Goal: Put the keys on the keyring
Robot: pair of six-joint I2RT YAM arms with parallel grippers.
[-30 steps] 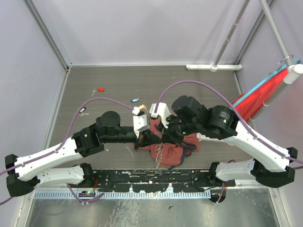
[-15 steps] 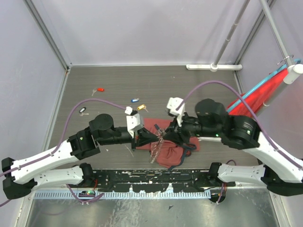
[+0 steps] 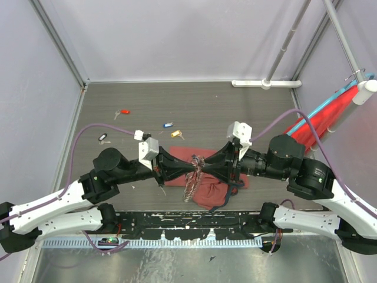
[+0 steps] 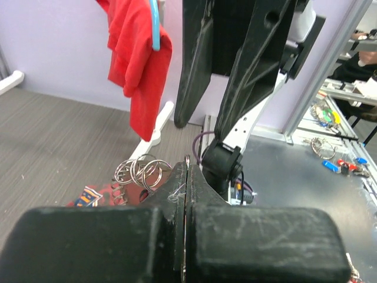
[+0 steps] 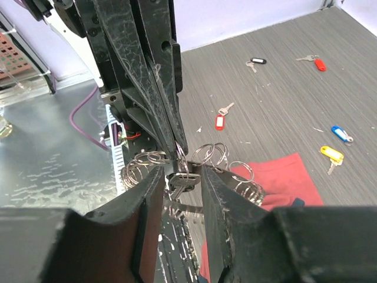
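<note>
One keyring (image 3: 191,181) between left gripper (image 3: 186,169) and right gripper (image 3: 204,168) tips.

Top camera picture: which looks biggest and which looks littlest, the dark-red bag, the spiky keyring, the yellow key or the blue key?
1. dark-red bag, biggest by far
2. keyring
3. yellow key and blue key: both tiny and about alike, so no ranking between them

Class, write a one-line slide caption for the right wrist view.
Left gripper pinches the keyring at the right gripper's parted fingers; loose keys lie beyond.
</note>
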